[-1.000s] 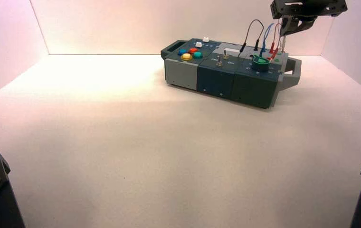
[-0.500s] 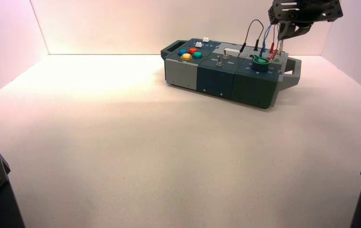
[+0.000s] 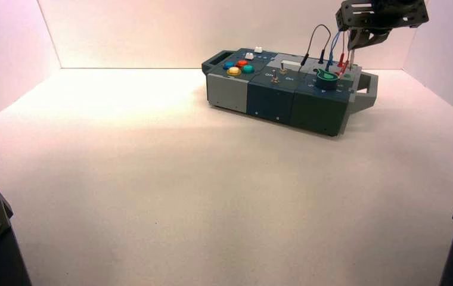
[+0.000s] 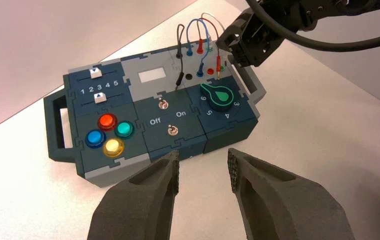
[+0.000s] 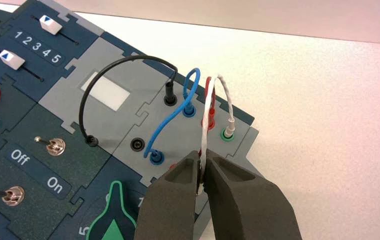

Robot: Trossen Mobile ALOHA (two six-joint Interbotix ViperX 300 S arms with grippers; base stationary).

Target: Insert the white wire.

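Firstly, one box (image 5: 108,95), grey and dark blue. Item: my right gripper (image 5: 202,156), above its right-hand part, pinching the white wire (image 5: 208,112). Item: my left gripper (image 4: 203,157), idle, spread, apart from the box. Item: said wire, looped, other end in the far green-ringed socket (image 5: 224,137).

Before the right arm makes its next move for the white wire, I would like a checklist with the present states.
Right gripper closed on the white wire: ok.
Wire's far plug in the green-ringed socket: ok.
Held end inserted: cannot tell; the fingers hide its surroundings.
Blue wire plugged at both ends: ok.
Left gripper away from the box: ok.
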